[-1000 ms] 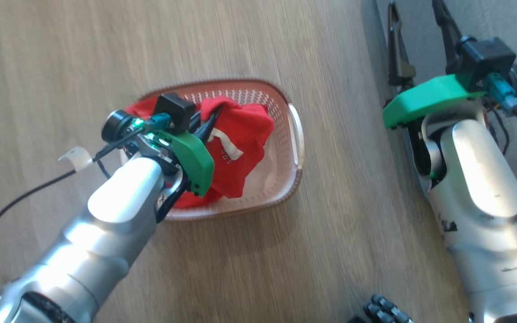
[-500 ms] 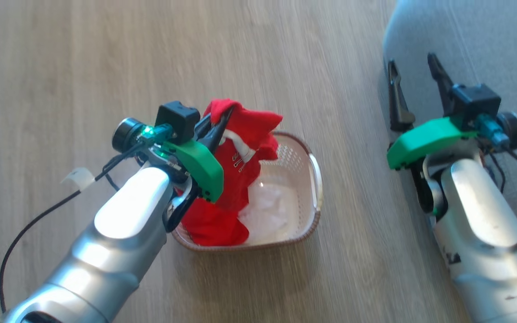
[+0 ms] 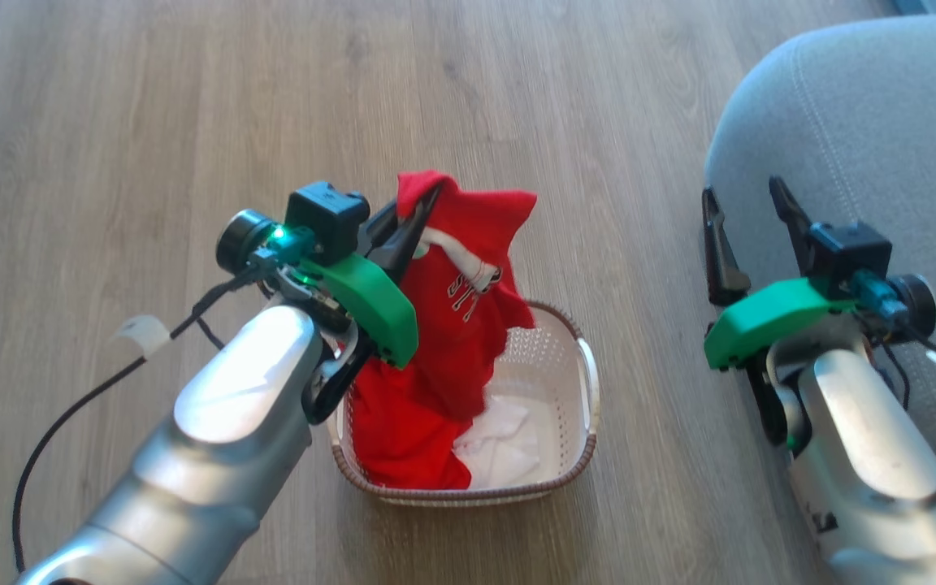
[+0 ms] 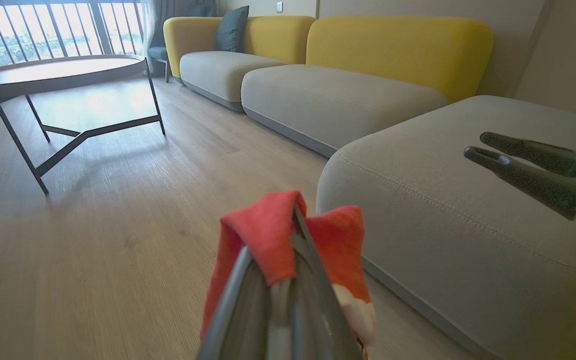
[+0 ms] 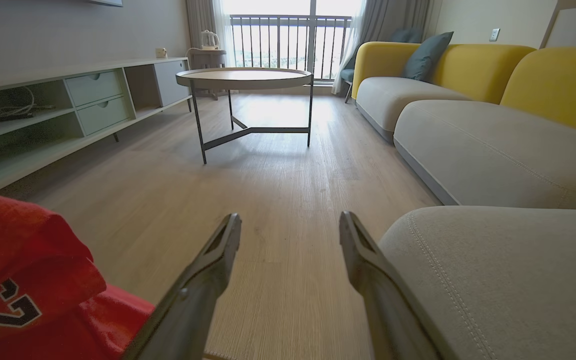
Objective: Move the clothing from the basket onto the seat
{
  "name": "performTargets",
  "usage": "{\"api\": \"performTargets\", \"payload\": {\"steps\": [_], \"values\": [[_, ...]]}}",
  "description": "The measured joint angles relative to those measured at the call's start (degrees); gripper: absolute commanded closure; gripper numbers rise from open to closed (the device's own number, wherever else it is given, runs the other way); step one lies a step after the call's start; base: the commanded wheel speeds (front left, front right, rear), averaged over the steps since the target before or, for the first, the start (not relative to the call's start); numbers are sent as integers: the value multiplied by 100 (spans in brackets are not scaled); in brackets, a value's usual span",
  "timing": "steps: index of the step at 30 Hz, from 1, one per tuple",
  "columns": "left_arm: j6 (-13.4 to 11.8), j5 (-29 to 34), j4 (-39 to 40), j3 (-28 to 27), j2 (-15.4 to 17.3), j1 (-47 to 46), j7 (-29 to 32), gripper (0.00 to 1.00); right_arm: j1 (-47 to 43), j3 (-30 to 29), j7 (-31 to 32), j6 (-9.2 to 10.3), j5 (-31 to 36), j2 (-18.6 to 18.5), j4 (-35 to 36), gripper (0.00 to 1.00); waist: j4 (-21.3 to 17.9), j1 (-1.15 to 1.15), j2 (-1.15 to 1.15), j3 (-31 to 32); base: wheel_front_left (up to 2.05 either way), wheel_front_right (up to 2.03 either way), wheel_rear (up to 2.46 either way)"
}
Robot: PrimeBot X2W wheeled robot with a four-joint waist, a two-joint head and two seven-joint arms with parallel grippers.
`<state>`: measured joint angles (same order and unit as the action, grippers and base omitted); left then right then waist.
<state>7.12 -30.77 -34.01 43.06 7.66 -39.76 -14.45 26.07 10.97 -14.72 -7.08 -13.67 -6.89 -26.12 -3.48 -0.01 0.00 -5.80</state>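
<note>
My left gripper is shut on a bright red garment with white trim and lettering. It holds the garment's top raised above the cream basket while the lower folds still hang inside. A white cloth lies on the basket's bottom. In the left wrist view red fabric is pinched between my own fingers. The grey seat is at the right; my right gripper stands open at its near corner, holding nothing. In the right wrist view the red garment is at the lower left and the seat at the lower right.
The basket stands on a wooden floor. A round coffee table on thin black legs stands ahead. Yellow-backed sofa sections line the wall beyond the seat. A low shelf unit runs along the other side.
My left gripper has lifted the red garment up out of the basket, uncovering the white cloth. The head camera has shifted, bringing more of the seat into view.
</note>
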Motion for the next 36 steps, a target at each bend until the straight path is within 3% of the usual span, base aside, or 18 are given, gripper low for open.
{"api": "performTargets", "payload": {"steps": [13,29,36], "values": [[0,60,588,-292,34,-374,-1,100,-422,-160,0,0,-58,75,0,0,70,0,0,232,0,0,0],[0,60,695,-288,49,-1004,-25,100,-422,-123,0,0,-58,103,0,0,52,0,0,149,0,0,0],[0,60,702,-249,9,-1004,-25,100,-409,522,0,0,-152,140,230,0,105,0,0,136,0,0,0]]}}
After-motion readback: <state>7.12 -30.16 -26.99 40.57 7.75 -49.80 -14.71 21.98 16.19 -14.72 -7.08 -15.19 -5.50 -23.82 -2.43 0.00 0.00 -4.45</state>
